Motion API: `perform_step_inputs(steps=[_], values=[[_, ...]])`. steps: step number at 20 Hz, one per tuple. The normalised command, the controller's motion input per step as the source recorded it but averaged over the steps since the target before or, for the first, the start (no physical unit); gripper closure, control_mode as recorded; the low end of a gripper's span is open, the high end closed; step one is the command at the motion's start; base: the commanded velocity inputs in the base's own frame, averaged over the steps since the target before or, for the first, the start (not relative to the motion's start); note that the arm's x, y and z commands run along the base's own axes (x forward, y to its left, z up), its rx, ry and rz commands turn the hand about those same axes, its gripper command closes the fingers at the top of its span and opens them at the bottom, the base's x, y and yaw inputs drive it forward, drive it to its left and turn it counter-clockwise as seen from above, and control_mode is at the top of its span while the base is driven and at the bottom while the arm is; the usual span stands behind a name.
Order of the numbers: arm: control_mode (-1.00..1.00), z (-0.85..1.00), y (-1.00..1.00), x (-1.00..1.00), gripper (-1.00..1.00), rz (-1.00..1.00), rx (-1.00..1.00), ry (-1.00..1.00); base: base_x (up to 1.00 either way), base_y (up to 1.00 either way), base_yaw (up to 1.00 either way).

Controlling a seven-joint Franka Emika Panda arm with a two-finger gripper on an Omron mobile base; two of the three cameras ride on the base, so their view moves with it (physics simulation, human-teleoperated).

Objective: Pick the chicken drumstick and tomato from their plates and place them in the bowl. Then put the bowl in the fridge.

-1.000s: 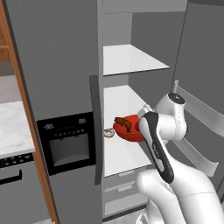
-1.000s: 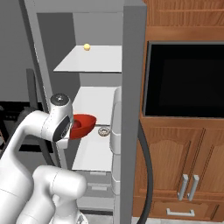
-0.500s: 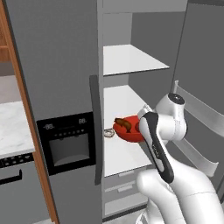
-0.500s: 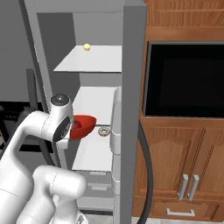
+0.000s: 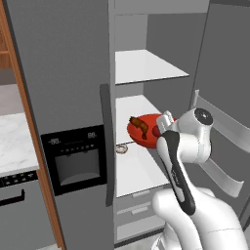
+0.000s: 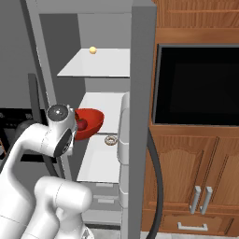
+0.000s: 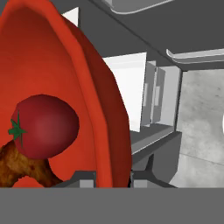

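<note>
The glossy red bowl hangs outside the open fridge, in front of its middle white shelf. In the bowl lie the brown chicken drumstick and the dark-red tomato. My gripper is shut on the bowl's near rim. The right base view shows the bowl and the tomato beside my wrist. Up close, the hand view has the bowl tilted, with the tomato resting against the drumstick; my gripper pinches the rim. The plates are out of view.
A small ring-shaped item lies on the shelf below the bowl. A little yellow ball sits on the upper shelf. The open fridge door with its racks stands right of my arm. A black oven and wooden cabinets are further right.
</note>
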Motion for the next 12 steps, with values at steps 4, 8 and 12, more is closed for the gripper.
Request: perform_step_inputs(steps=[4, 8, 12], values=[[-1.0, 0.22, -0.01, 0.16, 1.0, -0.07, 0.0, -0.42, 0.0, 0.0, 0.0], [-1.0, 0.17, 0.0, 0.35, 1.0, -0.01, 0.0, -0.18, 0.0, 0.0, 0.0], [-1.0, 0.16, -0.08, 0.34, 1.0, 0.0, 0.0, 0.01, 0.0, 0.0, 0.0]])
